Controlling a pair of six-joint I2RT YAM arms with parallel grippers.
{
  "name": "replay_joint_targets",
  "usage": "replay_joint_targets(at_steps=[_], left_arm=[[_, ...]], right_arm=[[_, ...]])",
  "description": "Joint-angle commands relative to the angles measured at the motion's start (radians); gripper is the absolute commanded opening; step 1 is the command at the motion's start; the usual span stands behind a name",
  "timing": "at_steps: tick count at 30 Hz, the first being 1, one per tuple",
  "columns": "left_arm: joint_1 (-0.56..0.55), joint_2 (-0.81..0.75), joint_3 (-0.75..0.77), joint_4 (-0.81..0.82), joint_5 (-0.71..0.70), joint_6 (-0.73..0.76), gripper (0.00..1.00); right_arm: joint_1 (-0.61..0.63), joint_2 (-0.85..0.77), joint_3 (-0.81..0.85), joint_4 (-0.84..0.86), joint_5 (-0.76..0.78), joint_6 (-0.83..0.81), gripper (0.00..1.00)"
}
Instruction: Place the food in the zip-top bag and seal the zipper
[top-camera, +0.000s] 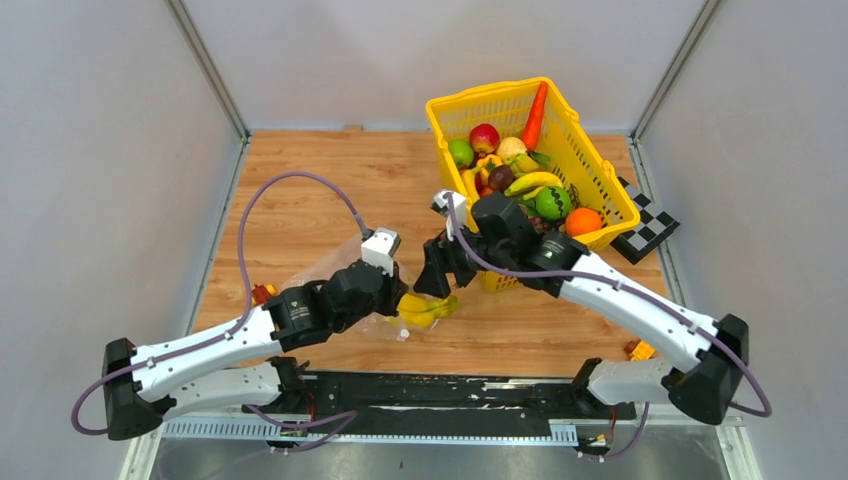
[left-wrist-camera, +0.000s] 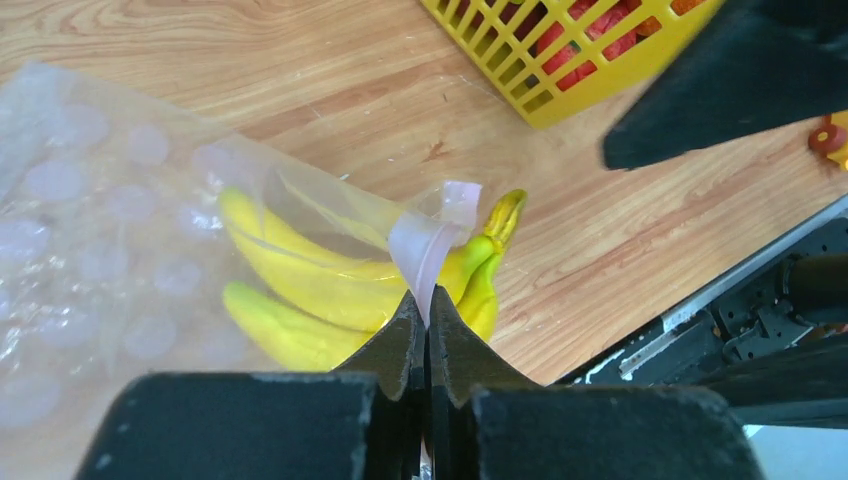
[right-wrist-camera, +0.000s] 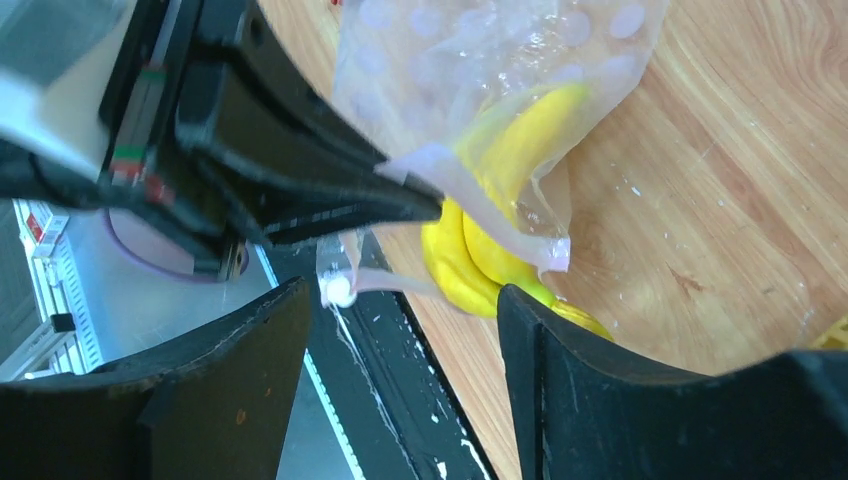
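Note:
The zip-top bag (top-camera: 325, 278) lies crinkled on the wood in front of the left arm. A yellow banana bunch (top-camera: 425, 309) lies partly inside it, its green stem end sticking out of the mouth. My left gripper (left-wrist-camera: 428, 297) is shut on the zipper (left-wrist-camera: 432, 240) at the bag's mouth, just above the bananas (left-wrist-camera: 300, 290). My right gripper (right-wrist-camera: 400, 330) is open and empty, its jaws standing wide just over the bananas (right-wrist-camera: 480, 255) and the bag (right-wrist-camera: 500, 80) mouth. The rest of the food, among it an apple (top-camera: 484, 136) and an orange (top-camera: 583, 220), sits in the yellow basket (top-camera: 600, 180).
The yellow basket stands at the back right, right behind my right gripper (top-camera: 432, 283). A checkerboard marker (top-camera: 650, 225) lies to its right. Small orange pieces lie at the table's left edge (top-camera: 262, 292) and right front (top-camera: 640, 350). A black rail (top-camera: 450, 390) runs along the near edge.

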Motion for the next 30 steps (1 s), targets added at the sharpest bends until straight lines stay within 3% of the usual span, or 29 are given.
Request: replay_joint_targets(at_steps=[1,6,10,18,25,30], left_arm=[[-0.002,-0.039,-0.018,0.004,-0.06,-0.043,0.0],[-0.001,-0.062,-0.085,-0.048,-0.105,-0.092,0.0],[-0.001,-0.075,-0.129,-0.069,-0.105,-0.099,0.0],[0.0,-0.103,-0.157,-0.107,-0.121,-0.086,0.0],[-0.001,-0.102,-0.16,-0.118,-0.125,-0.087,0.0],[-0.001,-0.098,-0.168,-0.118,-0.124,-0.083,0.0]], right_arm=[[0.004,-0.099,-0.098,0.035,0.059,-0.022,0.69],[0.025,-0.141,-0.274,0.117,-0.014,-0.01,0.69],[0.057,-0.153,-0.367,0.215,-0.018,-0.12,0.72],[0.057,-0.055,-0.405,0.326,-0.167,-0.429,0.77],[0.06,0.08,-0.452,0.457,-0.149,-0.485,0.74],[0.069,0.101,-0.553,0.667,-0.16,-0.52,0.7]])
